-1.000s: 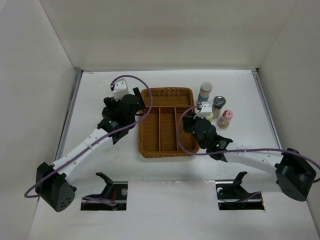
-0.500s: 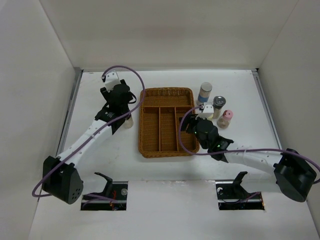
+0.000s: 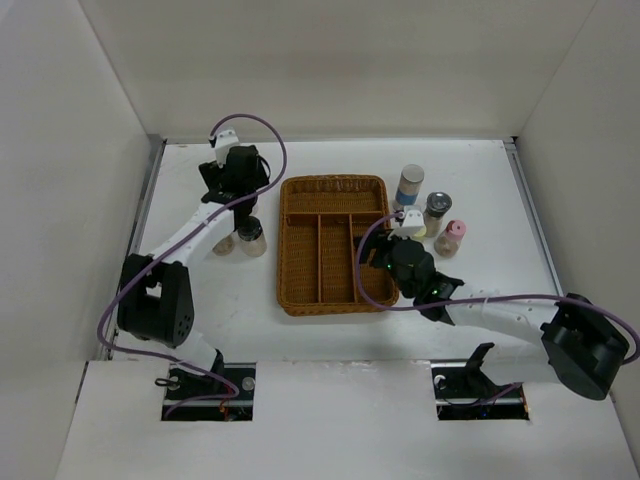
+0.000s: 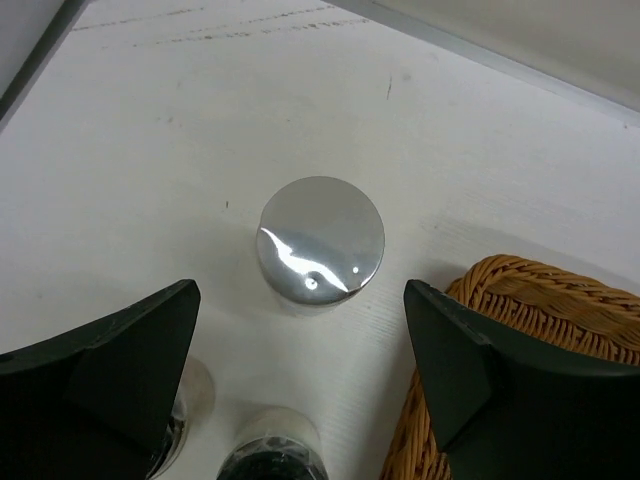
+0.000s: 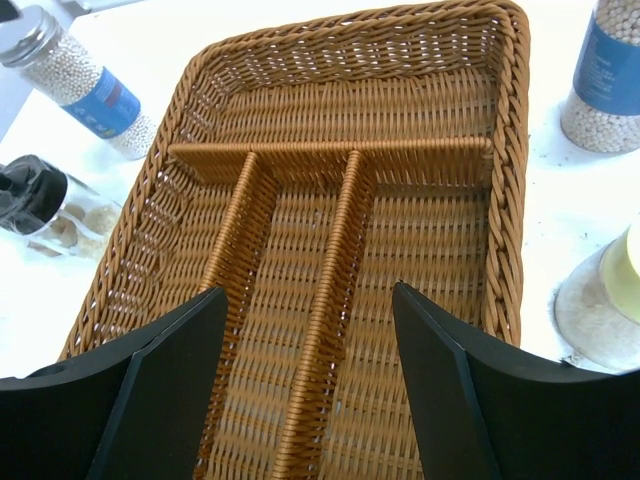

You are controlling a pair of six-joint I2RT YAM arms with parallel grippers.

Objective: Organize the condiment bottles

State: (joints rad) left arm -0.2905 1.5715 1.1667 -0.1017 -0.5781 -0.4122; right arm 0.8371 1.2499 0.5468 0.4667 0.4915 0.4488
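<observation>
Top external view: tray (image 3: 330,306) mid-table, jars on both sides.
Left gripper (image 4: 300,320): jaws wide apart, gripping nothing, above silver-capped jar (image 4: 320,235) at far left of tray.
Right gripper (image 5: 310,310): jaws wide apart, empty, over tray's right side.
Left jars: dark-capped jar (image 3: 250,236) and another jar (image 3: 225,243), upright, near tray.
Right jars: blue-band jar (image 3: 410,185), grey-capped jar (image 3: 436,208), pink-capped jar (image 3: 452,237), upright.

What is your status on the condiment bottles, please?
Left jaws open above silver-capped round jar. Right jaws open over brown wicker divided tray. Tray rim close beside jar.
</observation>
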